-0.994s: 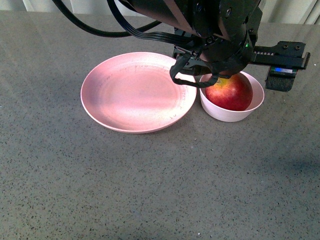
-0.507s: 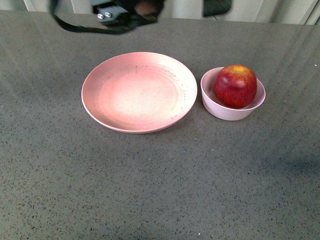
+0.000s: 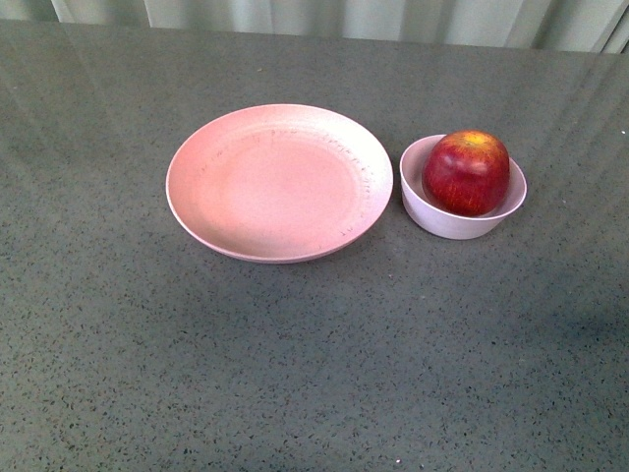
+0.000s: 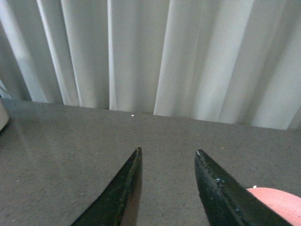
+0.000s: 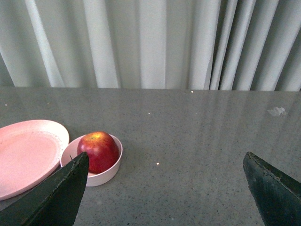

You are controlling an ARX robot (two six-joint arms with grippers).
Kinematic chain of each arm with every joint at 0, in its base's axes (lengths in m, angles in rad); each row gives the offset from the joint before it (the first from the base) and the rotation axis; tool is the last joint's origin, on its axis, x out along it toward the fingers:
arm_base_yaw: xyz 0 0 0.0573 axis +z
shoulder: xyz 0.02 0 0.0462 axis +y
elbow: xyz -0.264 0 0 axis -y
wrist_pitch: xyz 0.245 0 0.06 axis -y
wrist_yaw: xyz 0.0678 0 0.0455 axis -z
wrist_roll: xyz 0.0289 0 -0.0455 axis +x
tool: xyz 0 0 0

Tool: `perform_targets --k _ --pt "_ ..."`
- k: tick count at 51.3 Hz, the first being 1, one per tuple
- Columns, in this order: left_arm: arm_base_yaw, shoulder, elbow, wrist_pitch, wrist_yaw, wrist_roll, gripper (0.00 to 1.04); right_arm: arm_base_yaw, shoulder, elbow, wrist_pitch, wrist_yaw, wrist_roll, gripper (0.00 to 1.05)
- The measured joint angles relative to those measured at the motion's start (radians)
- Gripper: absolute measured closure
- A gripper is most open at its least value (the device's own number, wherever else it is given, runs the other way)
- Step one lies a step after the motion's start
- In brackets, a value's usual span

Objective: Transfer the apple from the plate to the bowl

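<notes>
The apple (image 3: 466, 172) sits in the bowl (image 3: 447, 222), just beside the bare plate (image 3: 279, 183). The right gripper (image 5: 169, 188) is spread wide, holding nothing; the left gripper (image 4: 167, 157) looks parted and seemingly empty.

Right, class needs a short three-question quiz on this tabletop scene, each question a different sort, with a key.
1. True or false: the apple sits in the bowl.
2. What lies on the plate? A) a banana B) nothing C) the apple
3. Fill in: in its wrist view, the right claw is ____.

Key: 1 true; 2 B; 3 open.
</notes>
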Motion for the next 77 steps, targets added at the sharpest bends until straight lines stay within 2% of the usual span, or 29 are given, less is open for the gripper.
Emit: perform_targets --k 6,10,21,25,29,40,44,77 --pt "0.027 -0.097 -0.106 0.004 0.033 0.01 0.93 0.0 0.0 0.0 0.0 0.0 0.0 0.09" --pt "0.037 -0.134 -0.153 0.005 0.052 0.01 1.03 0.0 0.0 0.0 0.0 0.0 0.0 0.09" --pt "0.072 -0.278 -0.266 -0.019 0.082 0.018 1.03 0.0 0.0 0.0 0.0 0.0 0.0 0.09" --pt "0.117 -0.322 -0.294 -0.039 0.143 0.018 1.03 0.0 0.0 0.0 0.0 0.0 0.0 0.09" --pt "0.144 -0.378 -0.323 -0.068 0.147 0.018 1.03 0.0 0.0 0.0 0.0 0.0 0.0 0.09" --pt "0.146 -0.524 -0.377 -0.157 0.157 0.018 1.03 0.0 0.0 0.0 0.0 0.0 0.0 0.09" --pt "0.146 -0.541 -0.414 -0.125 0.157 0.018 1.03 0.0 0.0 0.0 0.0 0.0 0.0 0.09" --pt "0.146 -0.933 -0.433 -0.487 0.158 0.018 1.03 0.0 0.0 0.0 0.0 0.0 0.0 0.09"
